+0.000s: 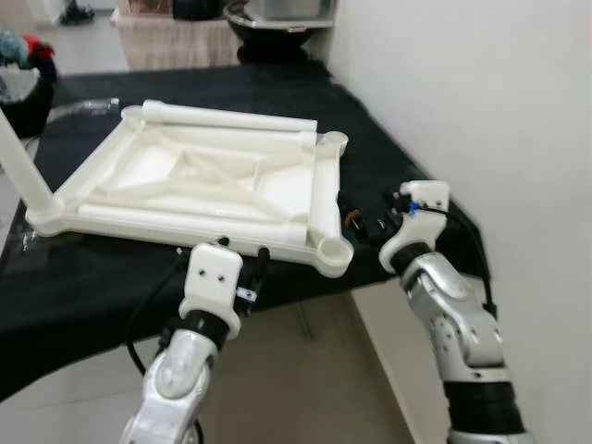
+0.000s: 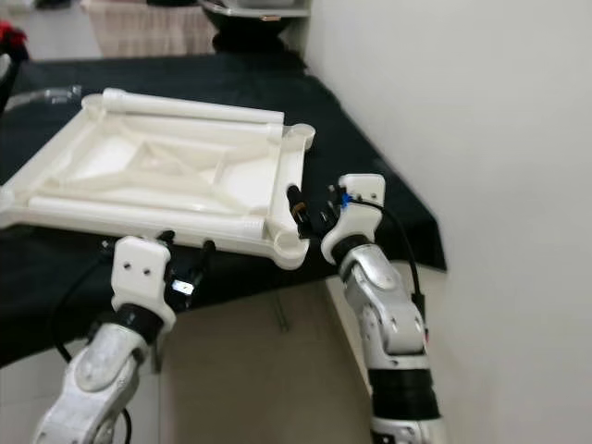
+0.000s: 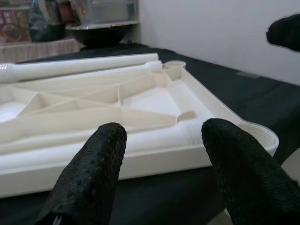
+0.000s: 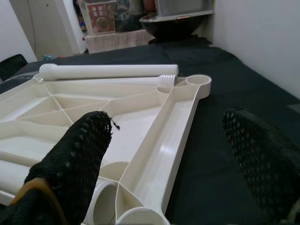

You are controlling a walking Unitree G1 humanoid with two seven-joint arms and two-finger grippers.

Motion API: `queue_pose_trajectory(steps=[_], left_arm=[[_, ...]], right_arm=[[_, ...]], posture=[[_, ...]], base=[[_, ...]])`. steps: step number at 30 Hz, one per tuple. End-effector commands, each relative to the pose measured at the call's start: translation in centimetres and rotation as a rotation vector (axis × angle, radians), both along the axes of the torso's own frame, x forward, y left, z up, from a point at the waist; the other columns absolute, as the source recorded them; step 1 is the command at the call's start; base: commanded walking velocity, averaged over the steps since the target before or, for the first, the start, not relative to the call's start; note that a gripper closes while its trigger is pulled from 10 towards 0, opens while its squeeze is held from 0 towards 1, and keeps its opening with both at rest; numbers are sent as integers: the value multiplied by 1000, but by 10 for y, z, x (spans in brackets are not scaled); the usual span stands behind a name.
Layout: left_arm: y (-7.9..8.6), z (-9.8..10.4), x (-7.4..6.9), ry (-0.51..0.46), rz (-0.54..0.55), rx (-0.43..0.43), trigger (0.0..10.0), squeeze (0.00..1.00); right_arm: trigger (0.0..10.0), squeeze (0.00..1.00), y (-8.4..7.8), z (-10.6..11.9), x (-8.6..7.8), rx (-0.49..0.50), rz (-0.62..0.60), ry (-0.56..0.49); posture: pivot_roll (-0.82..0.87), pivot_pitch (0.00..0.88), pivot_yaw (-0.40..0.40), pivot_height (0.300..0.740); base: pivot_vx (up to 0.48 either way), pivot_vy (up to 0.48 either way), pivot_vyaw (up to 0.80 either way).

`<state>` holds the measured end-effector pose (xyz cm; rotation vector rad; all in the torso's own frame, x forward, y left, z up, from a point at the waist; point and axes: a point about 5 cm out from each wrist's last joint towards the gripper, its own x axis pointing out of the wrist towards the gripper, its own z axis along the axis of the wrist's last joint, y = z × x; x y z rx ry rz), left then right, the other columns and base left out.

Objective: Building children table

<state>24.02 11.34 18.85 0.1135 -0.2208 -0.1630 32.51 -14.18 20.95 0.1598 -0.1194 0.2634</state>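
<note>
Where the black-covered worktop (image 1: pixel 83 277) meets the white wall (image 1: pixel 481 92), the cream plastic tabletop (image 1: pixel 199 180) lies upside down, ribs up, in the left eye view. One leg (image 1: pixel 20 162) stands upright in its near-left corner socket, and a loose leg (image 1: pixel 231 117) lies along the far edge. The left gripper (image 1: pixel 242 254) hovers at the tabletop's near edge, fingers parted, holding nothing. The right gripper (image 1: pixel 368 222) sits just beside the near-right corner socket (image 1: pixel 335 250), also spread and empty.

Seen from the right eye view, the same layout holds, with a dark basin (image 2: pixel 250 14) beyond the worktop.

Through the left wrist view, two black fingers (image 3: pixel 93 173) frame the tabletop's near rim without touching it.

Along the right wrist view, the fingers (image 4: pixel 79 159) stand wide apart over the corner, with the loose leg lying across the far side.
</note>
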Motion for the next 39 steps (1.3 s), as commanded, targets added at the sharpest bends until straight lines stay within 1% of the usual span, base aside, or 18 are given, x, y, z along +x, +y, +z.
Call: queue_pose_trajectory(steps=[1,2,4,5,6,7,8,9,11,12,13,16,18,19,24,27,32,39], left_arm=[[2,-7,-2,35,6,1,10000,0],[2,-7,-2,35,6,1,10000,0],[2,-8,-2,45,-3,-1,10000,0],[2,-8,-2,45,-3,-1,10000,0],[0,-10,-4,62,-24,-1,10000,0],[-2,-11,-4,70,-36,-5,10000,0],[-2,-11,-4,70,-36,-5,10000,0],[-3,-12,-5,81,-47,-8,10000,0],[-7,-15,-7,100,-79,-13,10000,0],[-7,-15,-7,100,-79,-13,10000,0],[-11,-17,-8,117,-107,-22,10000,0],[-21,-20,-15,152,-193,-43,10000,0],[-26,-21,-18,165,-225,-57,10000,0],[-26,-21,-18,165,-225,-57,10000,0],[-33,-20,-25,193,-300,-89,10000,0],[-37,-21,-33,209,-340,-91,10000,0],[-36,-21,-35,218,-340,-92,10000,0],[-36,-22,-35,225,-340,-90,10000,0]], right_arm=[[10000,0,6,-3,0,30,31,38],[10000,0,6,-3,0,30,31,38],[10000,0,3,-10,8,55,55,153],[10000,0,3,-10,8,55,55,153],[10000,0,2,-13,18,85,101,259],[10000,0,2,-13,23,113,120,308],[10000,0,2,-13,23,113,120,308],[10000,0,3,-14,27,129,135,356],[10000,0,3,-12,35,140,129,375],[10000,0,3,-12,35,140,129,375],[10000,0,3,-11,41,155,123,397],[10000,0,8,-12,58,256,113,489],[10000,0,12,-13,63,319,123,534],[10000,0,12,-13,63,319,123,534],[10000,0,15,-14,68,396,140,580],[10000,0,20,-12,73,482,175,628],[10000,0,24,-11,76,484,221,648],[10000,0,24,-8,78,470,225,636]], posture=[[69,129,-117,740],[69,129,-117,740],[70,130,-116,740],[70,130,-116,740],[69,140,-117,740],[69,140,-117,740],[69,140,-117,740],[71,146,-118,740],[71,153,-120,740],[71,153,-120,740],[70,157,-117,740],[73,176,-122,740],[74,180,-123,740],[74,180,-123,740],[85,212,-127,740],[86,224,-129,740],[84,232,-133,740],[84,226,-133,740]], base=[[0,0,0],[0,0,0],[0,0,0],[0,0,0],[0,0,0],[0,0,0],[0,0,0],[0,0,0],[0,0,0],[0,0,0],[0,0,0],[0,0,0],[0,0,0],[0,0,0],[0,0,0],[0,0,0],[0,0,0],[0,0,0]])
